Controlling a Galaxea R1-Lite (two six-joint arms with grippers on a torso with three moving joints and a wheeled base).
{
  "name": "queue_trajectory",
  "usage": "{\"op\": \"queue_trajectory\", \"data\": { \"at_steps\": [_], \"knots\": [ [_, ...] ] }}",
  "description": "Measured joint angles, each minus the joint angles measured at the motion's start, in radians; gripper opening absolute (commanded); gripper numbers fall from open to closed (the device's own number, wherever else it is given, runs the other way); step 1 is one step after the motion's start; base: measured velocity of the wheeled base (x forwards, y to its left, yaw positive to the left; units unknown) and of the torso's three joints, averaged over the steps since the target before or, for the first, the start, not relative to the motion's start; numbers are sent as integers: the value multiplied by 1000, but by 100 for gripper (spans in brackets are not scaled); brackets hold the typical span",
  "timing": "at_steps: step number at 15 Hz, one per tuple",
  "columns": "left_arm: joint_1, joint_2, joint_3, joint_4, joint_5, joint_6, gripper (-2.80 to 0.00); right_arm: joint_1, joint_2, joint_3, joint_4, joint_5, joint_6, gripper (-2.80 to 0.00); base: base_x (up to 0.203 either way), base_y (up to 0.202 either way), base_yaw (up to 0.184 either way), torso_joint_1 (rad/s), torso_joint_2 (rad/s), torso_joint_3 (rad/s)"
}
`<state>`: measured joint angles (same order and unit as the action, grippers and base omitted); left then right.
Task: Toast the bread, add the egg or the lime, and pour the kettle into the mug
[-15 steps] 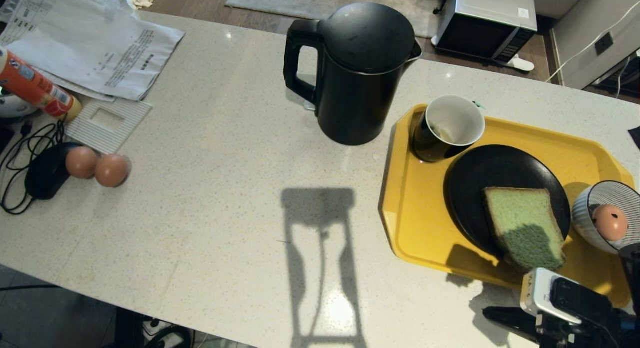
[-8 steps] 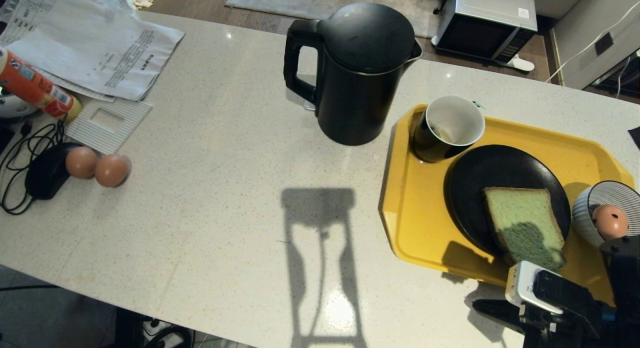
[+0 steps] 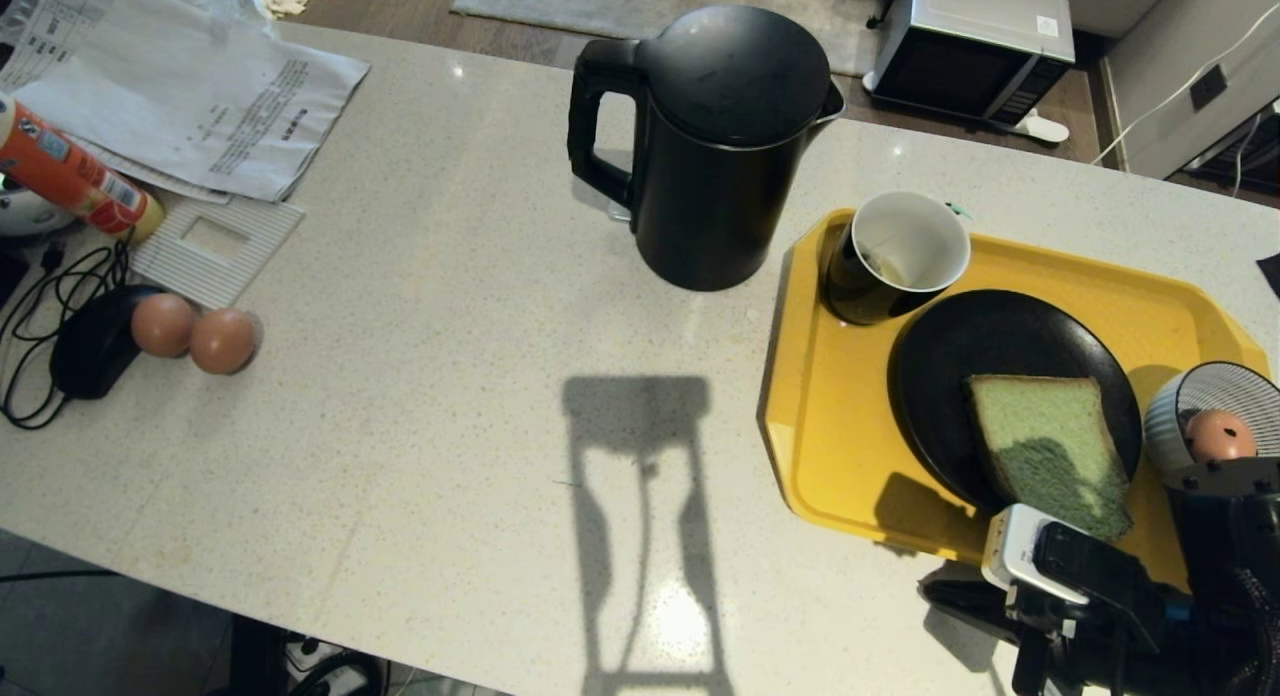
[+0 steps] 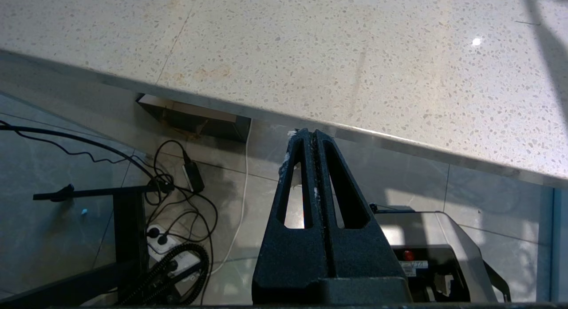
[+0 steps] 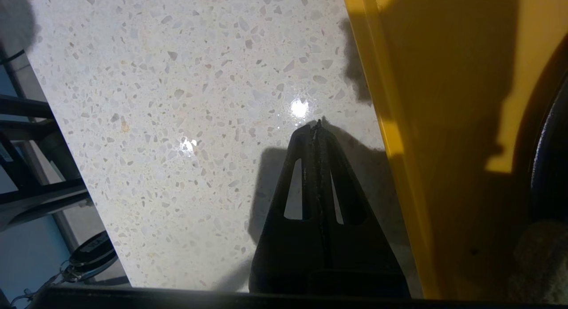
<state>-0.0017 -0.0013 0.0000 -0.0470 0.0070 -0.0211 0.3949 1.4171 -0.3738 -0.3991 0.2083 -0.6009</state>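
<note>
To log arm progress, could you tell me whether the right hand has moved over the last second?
Yes: the right hand has crept left along the yellow tray's near edge.

Counter [image 3: 420, 396]: off-white stone, fine grey-brown speckle. Tall jug-shaped kettle [image 3: 715, 141]: matte black all over. Rectangular plastic tray [image 3: 825, 416]: bright yellow. Cylindrical mug [image 3: 890, 261]: glossy black outside, white inside. Round plate [image 3: 960, 356]: black. Thick bread slice [image 3: 1050, 446]: pale green crumb, thin brown crust. Small bowl [image 3: 1170, 426]: white with fine blue stripes, holding a pinkish-brown egg [image 3: 1218, 436]. Two loose eggs [image 3: 195, 333]: plain brown. Right fingers [image 5: 313, 167]: black.
</note>
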Motion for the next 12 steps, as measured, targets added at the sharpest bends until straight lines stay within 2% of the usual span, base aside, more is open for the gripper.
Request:
{"op": "queue_trajectory", "data": {
  "at_steps": [12],
  "knots": [
    [0,0,0,0,1,0,-280,-1,38,-39,-45,1,7,-280,0,0,0,0,0,0]
  ]
}}
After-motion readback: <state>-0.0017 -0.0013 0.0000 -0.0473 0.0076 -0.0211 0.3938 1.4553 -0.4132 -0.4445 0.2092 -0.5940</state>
